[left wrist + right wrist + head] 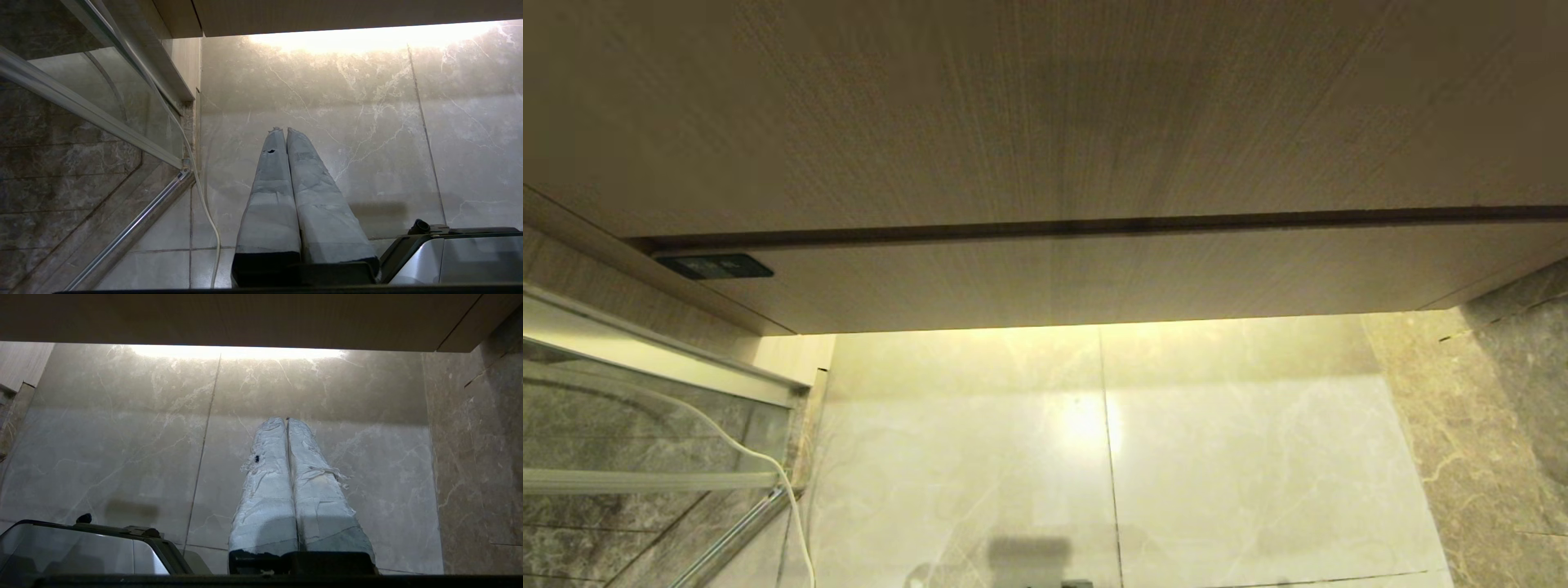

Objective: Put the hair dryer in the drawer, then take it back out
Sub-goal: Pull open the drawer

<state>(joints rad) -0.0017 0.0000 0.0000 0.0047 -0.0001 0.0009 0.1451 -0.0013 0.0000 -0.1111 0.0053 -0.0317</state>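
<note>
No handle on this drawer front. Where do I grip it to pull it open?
Likely the drawer along its top edge: its front is flat, and the only opening is the dark gap under the taller front. Come from the front, hooking into that gap. Fallback: its free lower edge.

Left gripper (285, 130) grey-taped tapered fingers, right gripper (286, 419) frayed white tape, black mounts

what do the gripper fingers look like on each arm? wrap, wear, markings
Left gripper: two long tapered fingers wrapped in smooth grey tape, a small dark hole in one, black base. Right gripper: same shape, whiter wrap, wrinkled and frayed, with a dark spot on one finger.
</note>
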